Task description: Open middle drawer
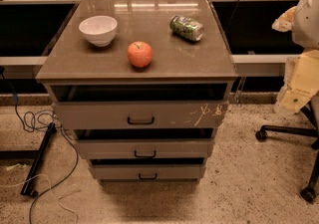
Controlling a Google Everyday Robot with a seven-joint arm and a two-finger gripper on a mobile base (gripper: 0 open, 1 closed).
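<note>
Speckled flooring (249,183) is spreading beneath a grey-brown cabinet (164,54). The middle drawer (109,149) is sitting at six o'clock from the apple (139,54), between the scratched top drawer (99,115) and the lowest drawer (119,172), with a dark gap showing above its front. A white bowl (98,30) is resting at ten o'clock from the apple and a green can (186,28) at two o'clock. The gripper is at the right edge of the view, fully open.

Smooth semi-gloss laminate shining on the cabinet top (164,61), middle drawer (107,149) front looking plain matt, bowl (98,30) on the cabinet gleaming like glazed ceramic, can (187,28) there glinting metallic, gripper (298,88) right of the cabinet appearing pale matt plastic
</note>
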